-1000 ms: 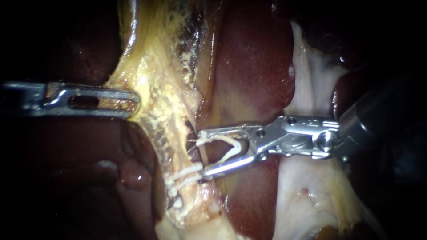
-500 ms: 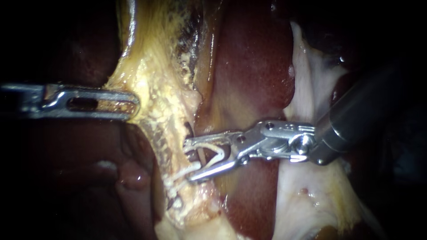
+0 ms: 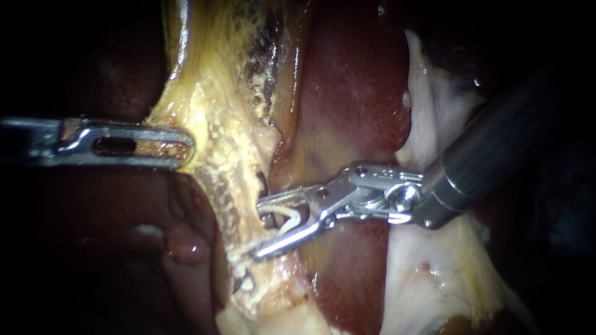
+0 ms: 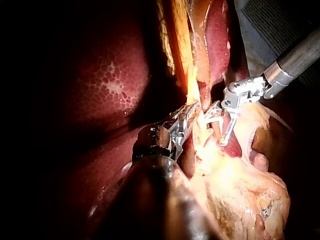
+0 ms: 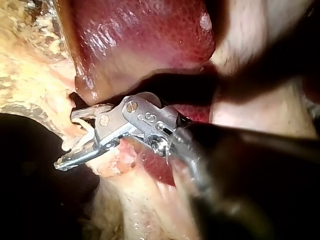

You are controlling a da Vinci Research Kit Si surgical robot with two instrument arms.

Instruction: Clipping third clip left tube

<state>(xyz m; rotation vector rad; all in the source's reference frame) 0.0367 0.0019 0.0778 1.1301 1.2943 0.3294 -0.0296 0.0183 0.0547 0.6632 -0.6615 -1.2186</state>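
left instrument [image 3: 188, 146] is coming in level, claw clamping tissue [image 3: 217, 124] | right instrument [image 3: 259, 227] is slanting in from upper right, claw part-spread and holding a clip [image 3: 287, 217]

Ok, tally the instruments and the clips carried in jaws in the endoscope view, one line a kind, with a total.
Instruments: 2 (left instrument, gripping yellow tissue; right instrument)
Clips carried in jaws: 1 (white clip, held between the right instrument's jaws)
Total: 3
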